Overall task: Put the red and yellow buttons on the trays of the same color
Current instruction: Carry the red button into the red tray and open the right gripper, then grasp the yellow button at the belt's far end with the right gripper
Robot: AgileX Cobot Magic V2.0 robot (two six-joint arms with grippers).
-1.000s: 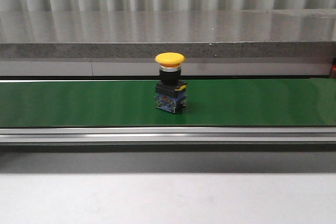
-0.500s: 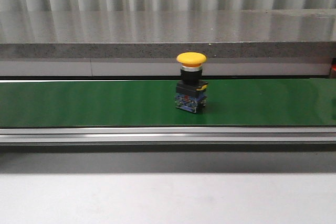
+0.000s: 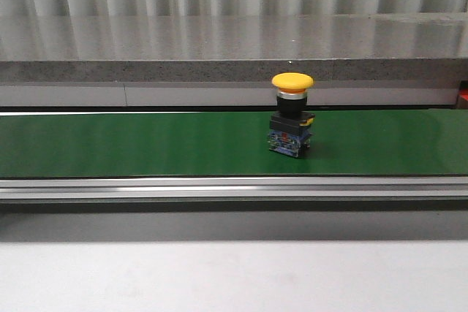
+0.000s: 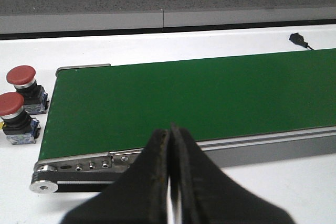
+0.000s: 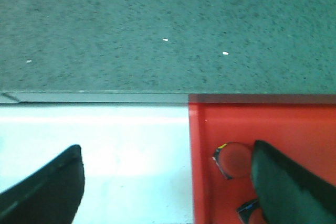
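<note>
**Yellow button riding the belt, no gripper near it**

The left gripper (image 4: 170,182) is clenched on nothing, its fingers pressed together w/ only a sliver between the tips, hanging over the near rail of the green belt (image 4: 199,98). The right gripper (image 5: 168,182) is spread wide, empty, and sits over the edge of the red tray (image 5: 262,124), where a red button (image 5: 233,160) already lies and part of another shows near one finger. Neither arm shows in the front view.

The yellow button (image 3: 292,113) stands upright on the belt, right of centre in the front view. Two more red buttons (image 4: 21,85) (image 4: 13,114) stand on the white table just beside the belt's end roller, apart from the tray. No yellow tray is visible in any view.

Risks, as judgement:
- If the belt is running, the button may reach the end before an arm gets there & tip off.
- It is top-heavy: a wide cap on a narrow body, so an off-centre pinch could knock it over.
- The left gripper must open first; approaching shut would shove it.
- The right arm hovers over red, the wrong colour for this one.
</note>
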